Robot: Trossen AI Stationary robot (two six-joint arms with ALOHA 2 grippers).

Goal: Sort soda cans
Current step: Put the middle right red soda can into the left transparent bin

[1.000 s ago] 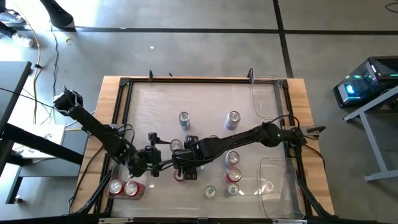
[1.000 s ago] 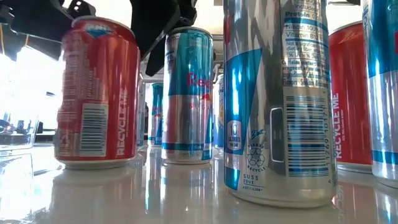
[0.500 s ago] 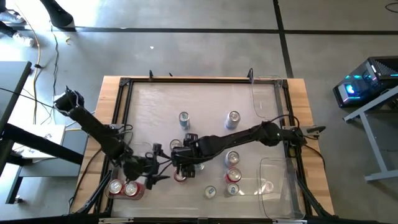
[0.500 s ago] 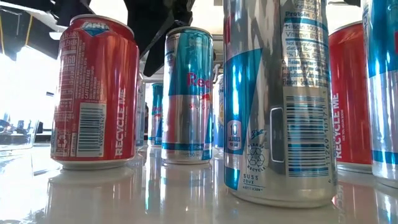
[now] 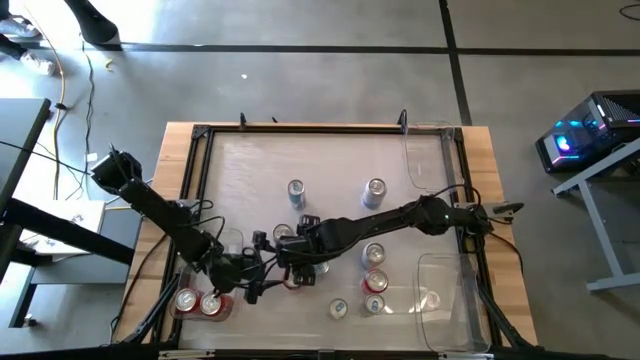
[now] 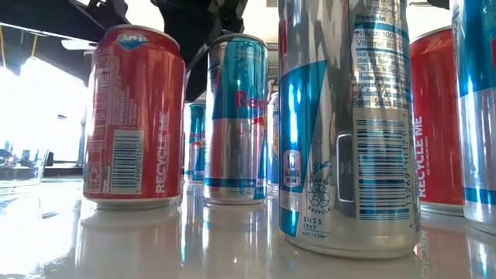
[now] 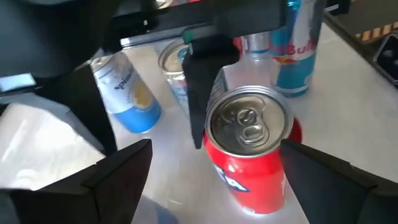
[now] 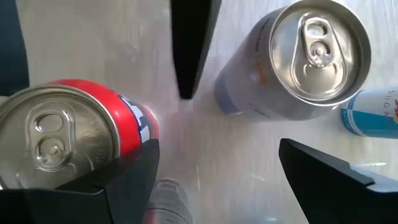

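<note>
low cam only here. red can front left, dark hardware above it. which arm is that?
Observer: Both. In the high view the left end effector and right end effector meet there.
Operator: left closed on the red can?
Observer: No. The left wrist view shows it open, straddling the red can, with a gap at one finger.
Operator: right holding anything?
Observer: No. It is open with nothing between its fingers; a silver can stands just ahead.
</note>
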